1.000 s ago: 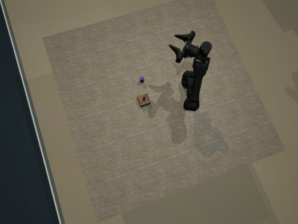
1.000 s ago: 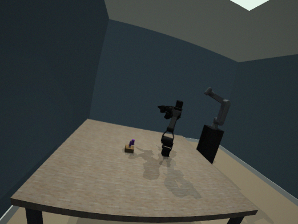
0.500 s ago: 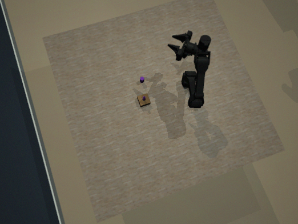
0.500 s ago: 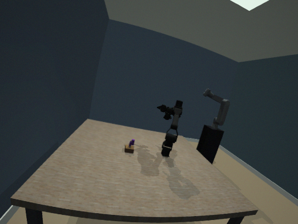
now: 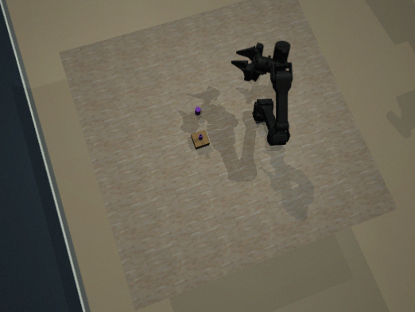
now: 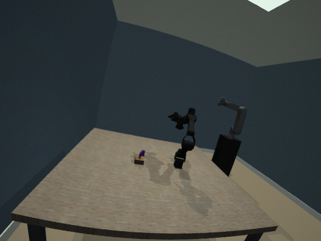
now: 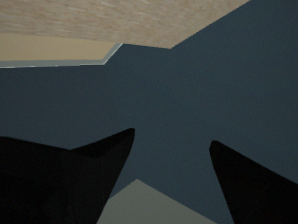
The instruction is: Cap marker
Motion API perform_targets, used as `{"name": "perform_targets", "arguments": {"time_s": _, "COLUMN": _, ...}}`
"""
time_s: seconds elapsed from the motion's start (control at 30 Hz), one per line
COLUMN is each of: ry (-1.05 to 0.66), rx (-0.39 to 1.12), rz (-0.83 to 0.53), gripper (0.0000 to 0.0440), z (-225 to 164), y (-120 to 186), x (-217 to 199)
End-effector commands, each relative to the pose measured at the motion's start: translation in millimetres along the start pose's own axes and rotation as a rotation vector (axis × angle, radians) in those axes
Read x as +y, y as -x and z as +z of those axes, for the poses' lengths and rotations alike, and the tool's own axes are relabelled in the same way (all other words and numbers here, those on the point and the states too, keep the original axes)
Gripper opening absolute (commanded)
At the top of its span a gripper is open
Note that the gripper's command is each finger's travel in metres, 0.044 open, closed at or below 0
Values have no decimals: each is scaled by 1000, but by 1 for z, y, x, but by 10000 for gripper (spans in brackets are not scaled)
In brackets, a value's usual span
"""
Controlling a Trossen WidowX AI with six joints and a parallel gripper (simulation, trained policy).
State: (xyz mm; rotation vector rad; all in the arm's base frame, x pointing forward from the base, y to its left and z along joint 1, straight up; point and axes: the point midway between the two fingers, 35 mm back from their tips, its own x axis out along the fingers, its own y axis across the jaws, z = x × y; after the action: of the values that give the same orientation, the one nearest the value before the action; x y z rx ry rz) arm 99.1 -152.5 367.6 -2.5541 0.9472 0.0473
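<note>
Though wood-grained and pale, the table (image 5: pixel 159 239) (image 6: pixel 107 197) (image 7: pixel 125 20) amid dark blue walls (image 5: pixel 32 199) (image 6: pixel 172 77) (image 7: pixel 200 90).

Two arms (image 6: pixel 191 124) (image 6: pixel 240 121), one table (image 6: pixel 138 197), one cap (image 5: pixel 198 111), one marker (image 5: pixel 200 137)

A lab-like room, with a second arm (image 6: pixel 240 120) (grey, on a black pedestal (image 6: pixel 225 154)).

Your gripper (image 5: pixel 234 57) (image 6: pixel 168 116) (image 7: pixel 171 139) is raised above the table (image 5: pixel 159 223) (image 6: pixel 123 190) (image 7: pixel 125 17); open air between and just ahead of its parted jaws. Obstacles, well below the jaws: purple cap (image 5: pixel 198 111) (image 6: pixel 143 151), holder block (image 5: pixel 195 142) (image 6: pixel 139 160) with upright marker (image 5: pixel 200 137) (image 6: pixel 140 156).
</note>
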Motion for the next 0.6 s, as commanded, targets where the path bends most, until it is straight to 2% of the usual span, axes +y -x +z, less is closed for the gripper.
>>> {"name": "perform_targets", "arguments": {"time_s": 0.0, "ry": -35, "rx": -27, "rz": -5, "gripper": 325, "z": 2, "y": -3, "x": 3}}
{"name": "perform_targets", "arguments": {"time_s": 0.57, "ry": -208, "rx": -181, "rz": -38, "gripper": 323, "z": 18, "y": -22, "x": 16}}
